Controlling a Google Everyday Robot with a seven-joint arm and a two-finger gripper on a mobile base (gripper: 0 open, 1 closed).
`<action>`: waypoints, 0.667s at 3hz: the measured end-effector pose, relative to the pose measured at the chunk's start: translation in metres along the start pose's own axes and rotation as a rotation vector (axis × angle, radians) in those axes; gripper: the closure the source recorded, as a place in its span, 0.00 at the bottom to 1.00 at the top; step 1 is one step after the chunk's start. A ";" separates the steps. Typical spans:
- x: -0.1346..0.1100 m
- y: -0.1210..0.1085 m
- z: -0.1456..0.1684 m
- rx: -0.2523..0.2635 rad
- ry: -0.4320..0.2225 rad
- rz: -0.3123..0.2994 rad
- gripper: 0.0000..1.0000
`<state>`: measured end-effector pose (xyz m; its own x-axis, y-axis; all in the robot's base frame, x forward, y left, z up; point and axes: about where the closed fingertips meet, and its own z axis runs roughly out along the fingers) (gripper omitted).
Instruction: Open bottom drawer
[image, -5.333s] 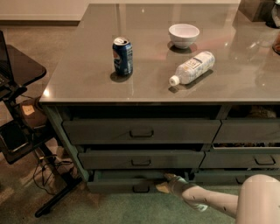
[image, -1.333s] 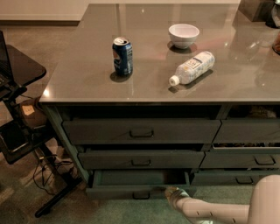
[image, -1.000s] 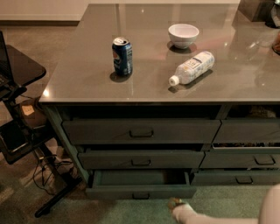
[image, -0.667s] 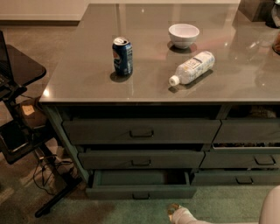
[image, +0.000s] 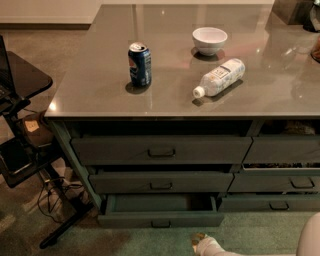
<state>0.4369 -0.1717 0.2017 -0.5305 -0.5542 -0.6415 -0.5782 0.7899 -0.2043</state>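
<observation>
Looks like office break area or lab mock-kitchen; cannot tell which. Grey counter (image: 100, 85) over dark green drawer stacks, bottom drawer (image: 161, 219) standing open. Can (image: 139, 64), bowl (image: 209, 40) and bottle (image: 220, 77) on counter. Black stand (image: 25, 75) with loose cables (image: 52, 192) at left. Gripper (image: 200, 243) low over green carpet (image: 135, 242), near bottom drawer, apart from it.

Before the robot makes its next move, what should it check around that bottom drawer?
1. Bottom drawer out of the stack: ok, its green inner tray shows.
2. Drawer at full travel: cannot tell.
3. Gripper clear of the drawer: ok, it sits low by the picture's bottom edge, in front of the drawer and right of the pull, apart from the front.
4. Centre pull free: ok, nothing touches it.
5. Countertop things steady: ok, the soda can stands upright and the water bottle lies on its side, back from the edge.
</observation>
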 end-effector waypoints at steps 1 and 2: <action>0.000 0.000 0.000 0.000 0.000 0.000 0.12; 0.000 0.000 0.000 0.000 0.000 0.000 0.00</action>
<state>0.4373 -0.1717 0.2020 -0.5303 -0.5540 -0.6417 -0.5784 0.7899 -0.2040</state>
